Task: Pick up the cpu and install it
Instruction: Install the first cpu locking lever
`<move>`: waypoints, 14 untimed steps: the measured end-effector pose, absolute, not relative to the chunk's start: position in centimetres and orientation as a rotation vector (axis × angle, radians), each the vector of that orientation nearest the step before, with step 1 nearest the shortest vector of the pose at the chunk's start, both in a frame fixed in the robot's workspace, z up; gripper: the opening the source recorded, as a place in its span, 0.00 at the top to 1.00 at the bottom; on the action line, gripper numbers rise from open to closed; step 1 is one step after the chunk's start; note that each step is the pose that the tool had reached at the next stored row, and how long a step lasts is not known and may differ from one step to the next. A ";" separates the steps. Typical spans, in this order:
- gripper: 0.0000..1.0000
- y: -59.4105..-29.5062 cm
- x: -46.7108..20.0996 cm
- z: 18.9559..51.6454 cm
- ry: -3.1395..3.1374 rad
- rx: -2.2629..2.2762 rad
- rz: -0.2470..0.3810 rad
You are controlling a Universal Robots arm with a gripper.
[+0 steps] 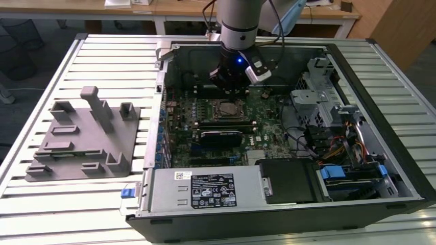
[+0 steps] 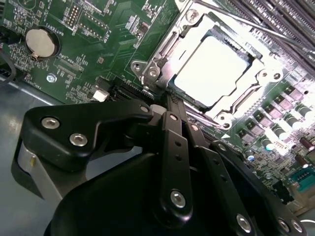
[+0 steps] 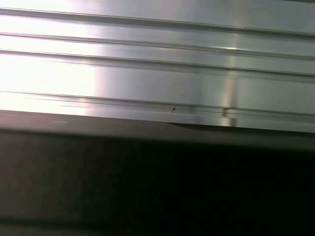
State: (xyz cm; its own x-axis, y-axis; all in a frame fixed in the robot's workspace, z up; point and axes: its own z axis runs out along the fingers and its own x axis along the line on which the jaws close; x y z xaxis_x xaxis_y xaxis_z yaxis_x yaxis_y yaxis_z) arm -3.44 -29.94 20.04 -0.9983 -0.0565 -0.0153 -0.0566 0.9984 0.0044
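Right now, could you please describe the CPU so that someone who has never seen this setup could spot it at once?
Look inside the open computer case lying on the slatted table, at the green motherboard. Near its middle, just in front of the arm's claw, sits a square metal-framed socket. The CPU is the flat, silvery square lying inside that frame, plain and shiny where everything around it is green board and small parts.

A grey tray with upright posts lies on the ribbed tabletop, well apart from the end effector. An open computer case surrounds it, its green motherboard just below.
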 end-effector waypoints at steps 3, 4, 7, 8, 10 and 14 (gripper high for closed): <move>0.89 -29.9 -3.4 19.9 3.126 -0.089 -0.015; 0.89 -29.9 -3.4 19.8 3.126 -0.089 -0.023; 0.89 -29.9 -3.4 19.7 3.126 -0.089 -0.036; 0.89 -29.9 -3.4 19.7 3.126 -0.089 -0.038; 0.89 -29.9 -3.4 19.6 3.126 -0.089 -0.038; 0.89 -29.9 -3.3 19.6 3.126 -0.089 -0.020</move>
